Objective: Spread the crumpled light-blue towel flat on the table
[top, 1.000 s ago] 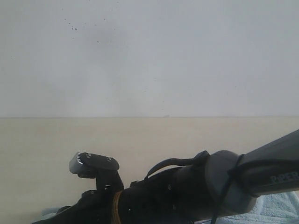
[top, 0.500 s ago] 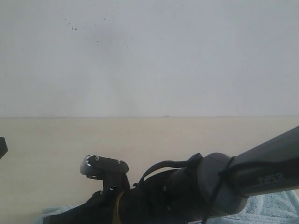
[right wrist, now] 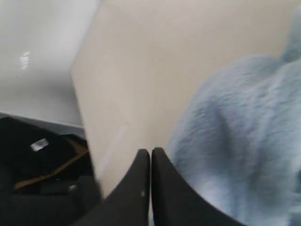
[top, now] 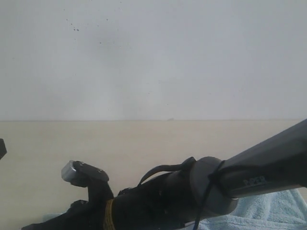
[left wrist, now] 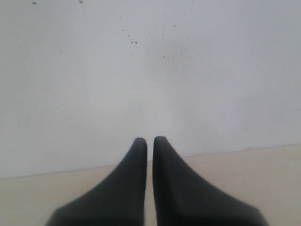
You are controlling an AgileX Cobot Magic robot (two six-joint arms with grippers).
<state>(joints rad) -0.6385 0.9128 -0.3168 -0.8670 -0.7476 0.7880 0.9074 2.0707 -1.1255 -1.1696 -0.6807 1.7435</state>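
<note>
The towel (right wrist: 235, 155) lies heaped on the table (right wrist: 141, 70), just beside my right fingers (right wrist: 164, 193), pressed together on nothing, I think; blur may hide a hem. Closed, they could shove it into a worse heap. My left fingers (left wrist: 129, 188), pressed together too, see only wall (left wrist: 141, 70) and bare table; from outside, my right arm (top: 192, 196) hides most cloth.

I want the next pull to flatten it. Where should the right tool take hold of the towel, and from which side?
Probably the rounded, bulging edge of the towel beside the bare table, coming in from the bare-table side: that thick fold stands up enough to pinch. The right tool, now shut beside it, must open first. No hem or corner shows.
</note>
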